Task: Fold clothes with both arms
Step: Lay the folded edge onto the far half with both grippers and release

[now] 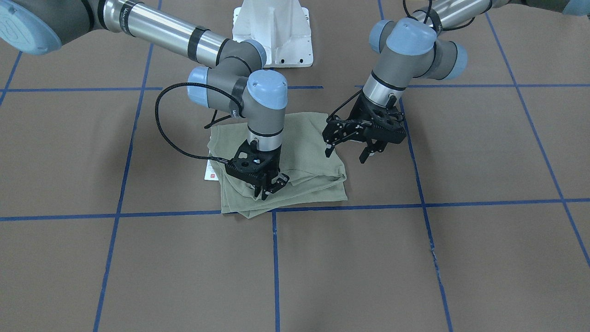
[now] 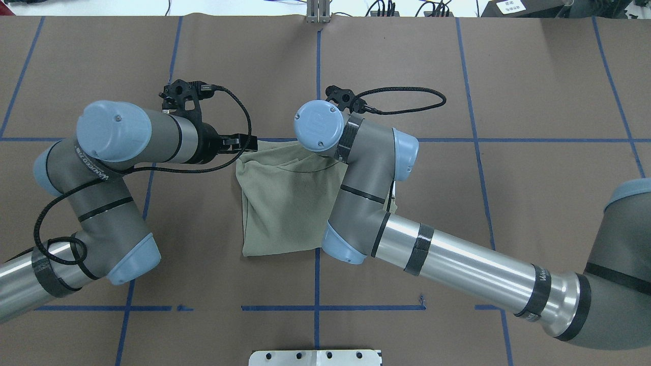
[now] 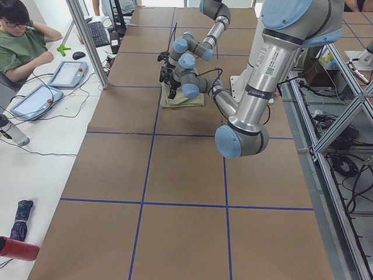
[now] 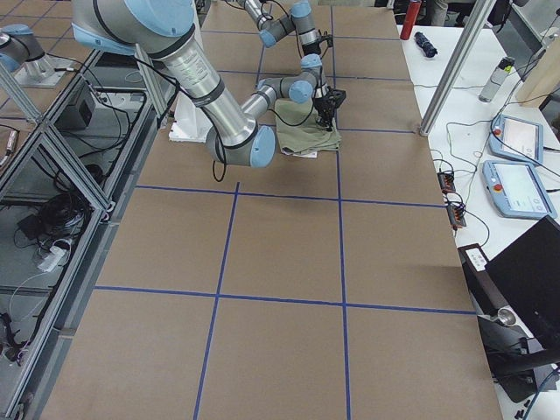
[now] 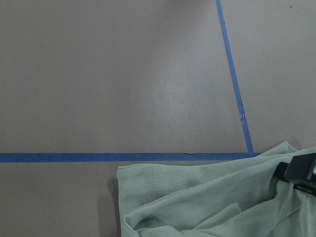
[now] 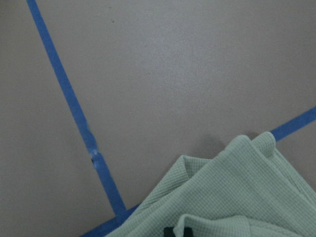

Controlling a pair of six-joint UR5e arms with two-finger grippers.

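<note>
The sage-green shirt [image 1: 309,138] lies folded into a rough square on the brown table, and its white hang tag [image 1: 211,171] sticks out at one side. My right gripper [image 1: 266,192] points down onto the shirt near its front edge, fingers drawn together on a fold of fabric. My left gripper [image 1: 345,156] hangs open just off the shirt's other side, holding nothing. From overhead the shirt [image 2: 279,203] lies between both arms. The left gripper [image 2: 241,143] is at its far corner, and the right wrist hides the right gripper. The left wrist view shows the shirt's edge [image 5: 207,197]; the right wrist view shows a corner [image 6: 247,187].
Blue tape lines [image 1: 275,258] grid the brown table. The white base pedestal [image 1: 272,32] stands behind the shirt. A seated person [image 3: 23,41] and control tablets [image 3: 67,73] are at a side desk beyond the table edge. A metal frame and cables are along the opposite side.
</note>
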